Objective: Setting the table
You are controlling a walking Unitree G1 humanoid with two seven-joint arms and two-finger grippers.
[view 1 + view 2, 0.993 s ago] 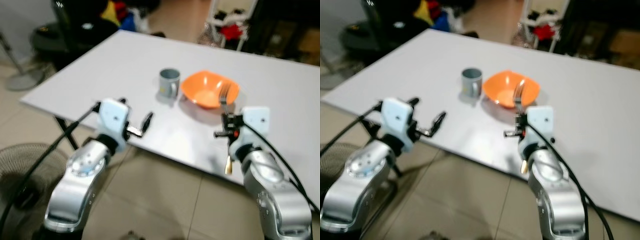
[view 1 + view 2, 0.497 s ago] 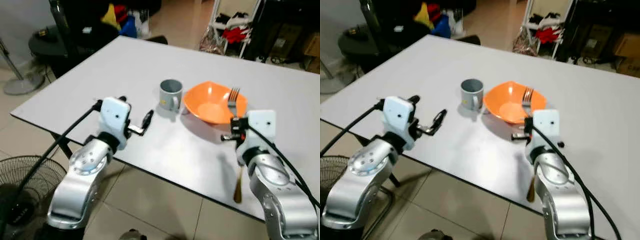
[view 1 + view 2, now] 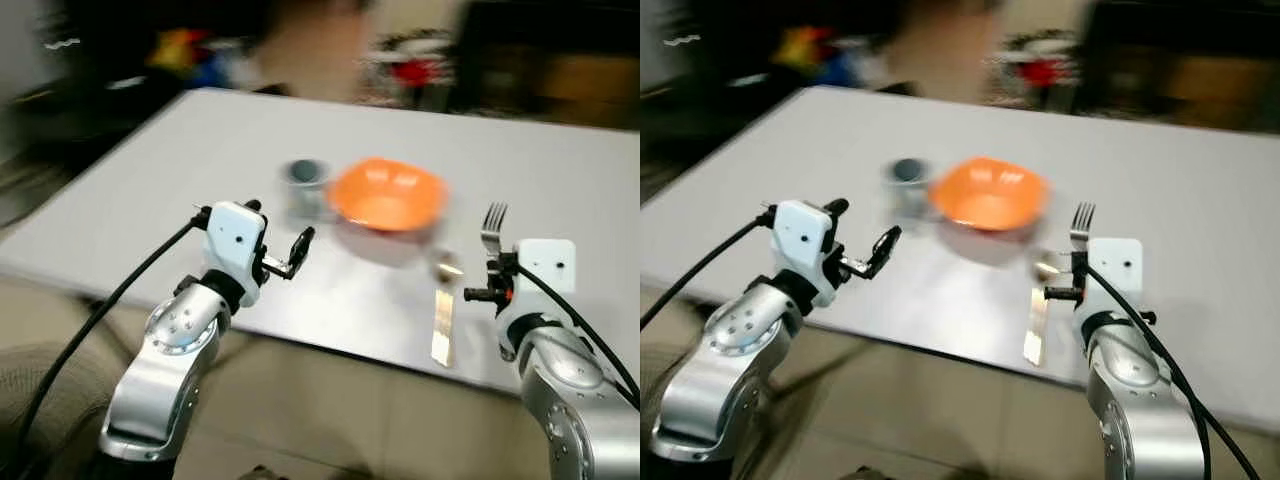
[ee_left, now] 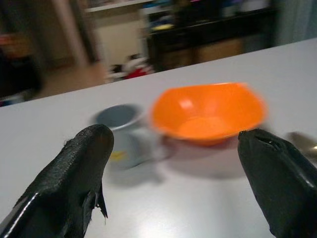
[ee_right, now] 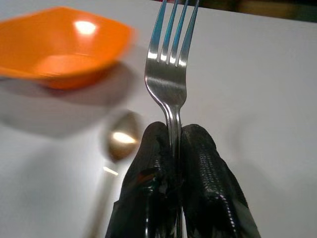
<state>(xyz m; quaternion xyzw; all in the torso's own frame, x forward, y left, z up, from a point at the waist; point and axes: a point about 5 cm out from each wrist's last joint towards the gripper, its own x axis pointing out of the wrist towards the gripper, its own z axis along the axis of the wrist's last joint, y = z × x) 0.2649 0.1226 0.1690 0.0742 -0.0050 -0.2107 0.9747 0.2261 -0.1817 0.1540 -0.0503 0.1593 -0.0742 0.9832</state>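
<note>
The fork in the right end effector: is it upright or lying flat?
Upright. The right end effector is shut on the fork at its neck, tines pointing up, above the table.

The room behind the table [image 3: 180, 160] is smeared by motion blur; the mug [image 3: 304, 180] blurs too. The spoon [image 5: 116, 148] handle runs off the right wrist view's edge.

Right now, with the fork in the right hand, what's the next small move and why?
Probably lower the right hand to lay the fork on the table beside the spoon. The fork is pinched upright, tines up, above bare table right of the orange bowl.
</note>
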